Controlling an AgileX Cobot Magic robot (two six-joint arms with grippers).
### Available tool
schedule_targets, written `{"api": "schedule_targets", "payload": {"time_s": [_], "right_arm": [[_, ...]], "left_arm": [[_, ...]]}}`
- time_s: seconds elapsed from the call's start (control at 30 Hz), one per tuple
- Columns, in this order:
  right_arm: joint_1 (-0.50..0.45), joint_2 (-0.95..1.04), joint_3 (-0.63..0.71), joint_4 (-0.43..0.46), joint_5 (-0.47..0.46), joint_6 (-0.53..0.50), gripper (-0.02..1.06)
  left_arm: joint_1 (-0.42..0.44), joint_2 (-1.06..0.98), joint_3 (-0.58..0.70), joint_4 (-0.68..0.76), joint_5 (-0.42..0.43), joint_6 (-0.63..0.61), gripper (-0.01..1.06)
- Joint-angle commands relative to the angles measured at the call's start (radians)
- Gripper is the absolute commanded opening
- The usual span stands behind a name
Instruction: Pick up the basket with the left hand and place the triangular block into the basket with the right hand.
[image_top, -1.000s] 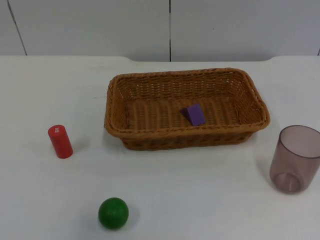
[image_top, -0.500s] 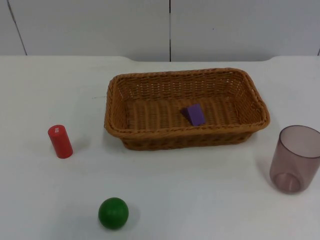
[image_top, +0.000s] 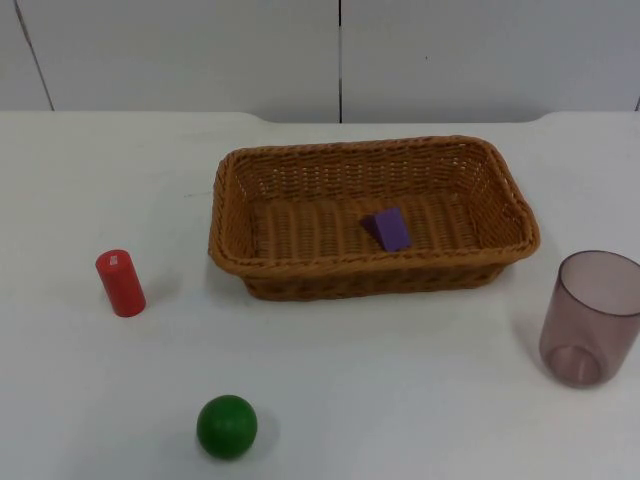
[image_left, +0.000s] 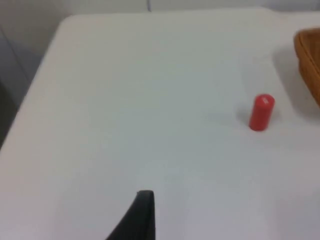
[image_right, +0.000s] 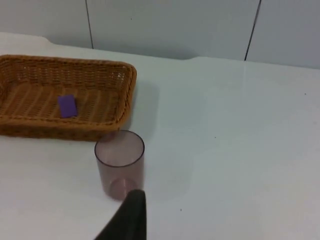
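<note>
A brown wicker basket (image_top: 370, 263) stands on the white table at mid-table. A purple triangular block (image_top: 391, 229) lies inside it, right of its middle. The right wrist view takes in the basket (image_right: 126, 85) with the block (image_right: 66, 106) in it from well off to its right. My right gripper (image_right: 131, 215) hangs over bare table, just short of a clear cup. My left gripper (image_left: 142, 215) hovers over bare table far left of the basket's edge (image_left: 309, 55). Both arms are coming down, apart from every object.
A red cylinder (image_top: 120, 283) stands upright left of the basket, also seen from the left wrist as the cylinder (image_left: 261, 112). A green ball (image_top: 227, 427) lies near the front edge. A tinted clear cup (image_top: 590, 318) stands to the basket's right, close before my right gripper as the cup (image_right: 120, 164).
</note>
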Motion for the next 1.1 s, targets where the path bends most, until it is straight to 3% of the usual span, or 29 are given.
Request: {"api": "schedule_targets", "payload": {"time_s": [0.0,0.4,0.6,0.9,1.07], "right_arm": [[0.003,-0.002,0.016,-0.006,-0.007,0.006,1.05],[0.003,-0.002,0.016,-0.006,0.004,0.006,1.05],[0.003,-0.002,0.033,-0.014,0.056,0.006,1.05],[0.003,-0.002,0.04,-0.106,0.05,0.111,1.05],[0.003,-0.002,0.042,-0.112,0.05,0.123,1.05]], "left_arm": [[-0.007,-0.003,0.006,-0.015,-0.012,0.014,1.05],[-0.007,-0.003,0.006,-0.015,-0.012,0.012,1.05],[-0.007,-0.003,0.006,-0.015,-0.012,0.012,1.05],[-0.007,-0.003,0.006,-0.015,-0.012,0.012,1.05],[-0.007,-0.003,0.006,-0.015,-0.012,0.012,1.05]]}}
